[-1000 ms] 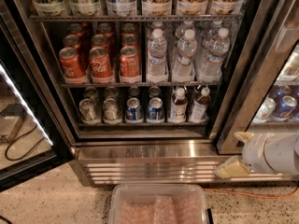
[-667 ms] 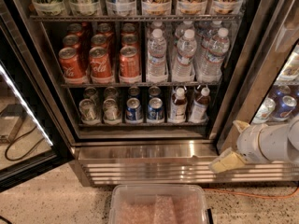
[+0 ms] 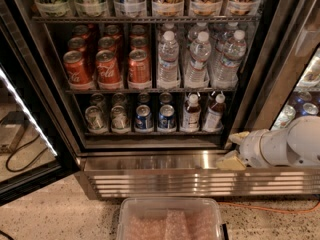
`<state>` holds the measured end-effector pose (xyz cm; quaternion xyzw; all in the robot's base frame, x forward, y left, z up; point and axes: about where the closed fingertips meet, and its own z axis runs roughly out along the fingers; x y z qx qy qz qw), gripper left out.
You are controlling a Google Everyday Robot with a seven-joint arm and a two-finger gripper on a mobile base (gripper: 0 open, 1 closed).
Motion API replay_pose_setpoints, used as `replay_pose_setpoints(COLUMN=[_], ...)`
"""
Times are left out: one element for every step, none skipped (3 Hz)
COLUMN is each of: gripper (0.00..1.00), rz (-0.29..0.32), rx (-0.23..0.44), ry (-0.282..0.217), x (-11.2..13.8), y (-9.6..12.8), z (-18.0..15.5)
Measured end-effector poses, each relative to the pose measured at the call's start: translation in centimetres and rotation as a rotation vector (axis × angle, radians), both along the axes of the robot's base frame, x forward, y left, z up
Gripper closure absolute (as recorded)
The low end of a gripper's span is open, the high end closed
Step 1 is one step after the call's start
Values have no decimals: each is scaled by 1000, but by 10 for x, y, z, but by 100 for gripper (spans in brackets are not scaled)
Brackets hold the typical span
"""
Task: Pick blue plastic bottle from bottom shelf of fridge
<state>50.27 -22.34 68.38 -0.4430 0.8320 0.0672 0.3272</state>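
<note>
The fridge [image 3: 200, 180] stands open before me. On its bottom shelf [image 3: 150, 133] the blue plastic bottle [image 3: 191, 115], with a white cap, dark contents and a pale label, stands upright second from the right. A like bottle [image 3: 214, 115] stands right of it. My gripper [image 3: 234, 149] is low at the right, in front of the fridge's right door post, below and right of the bottles and apart from them. Its two beige fingers [image 3: 230, 162] are spread and hold nothing.
Silver and blue cans [image 3: 144, 119] fill the shelf's left lanes. Red cola cans [image 3: 107, 68] and clear water bottles [image 3: 197, 59] stand on the shelf above. The open glass door [image 3: 30, 134] is at left. A clear plastic bin [image 3: 170, 219] sits on the floor below. A second cooler [image 3: 300, 104] is at right.
My gripper has moved left and slightly up, from the far right edge toward the fridge's opening. The bottles and cans have not moved.
</note>
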Motion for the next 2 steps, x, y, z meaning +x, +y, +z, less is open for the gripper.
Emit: replay_pose_setpoints(gripper=[26,20], rz=[15,6], rx=[54,74], ry=[9,-15], x=[36,61], y=[25,35], z=[-26,-28])
